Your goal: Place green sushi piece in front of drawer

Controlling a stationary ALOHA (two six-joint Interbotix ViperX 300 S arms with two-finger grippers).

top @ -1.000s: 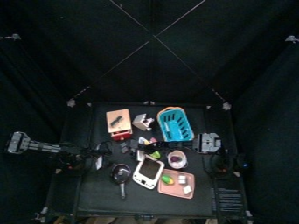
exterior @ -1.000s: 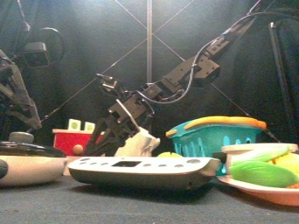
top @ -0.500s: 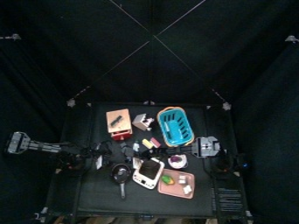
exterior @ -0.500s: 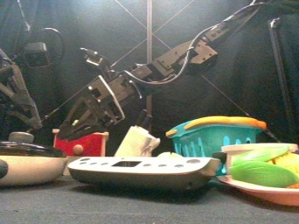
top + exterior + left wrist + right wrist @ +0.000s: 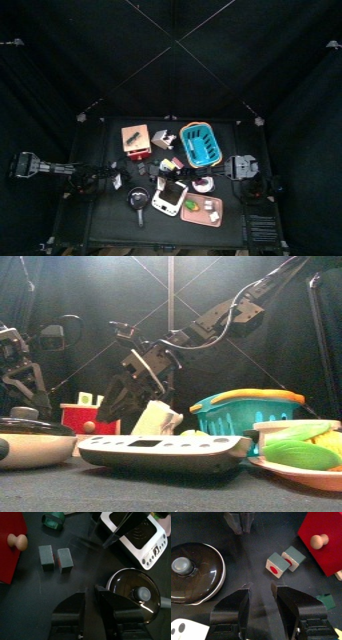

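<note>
Since a moment ago your right arm has barely moved, and your left claw has narrowed.

From above, the drawer [image 5: 135, 139] sits at the table's back left with the blue basket [image 5: 201, 143] further right; the sushi is too small to make out.

From the front, your right gripper [image 5: 128, 406] hangs over the red drawer front [image 5: 91, 418], behind a white toy stove.

Your left wrist camera shows the left gripper [image 5: 97, 594] with jaws nearly together, holding nothing, near a black pan lid [image 5: 135, 590].

Your right wrist camera shows its jaws apart and empty above two green sushi pieces [image 5: 284, 561], lying just beside the drawer's knob [image 5: 318, 541]
</note>
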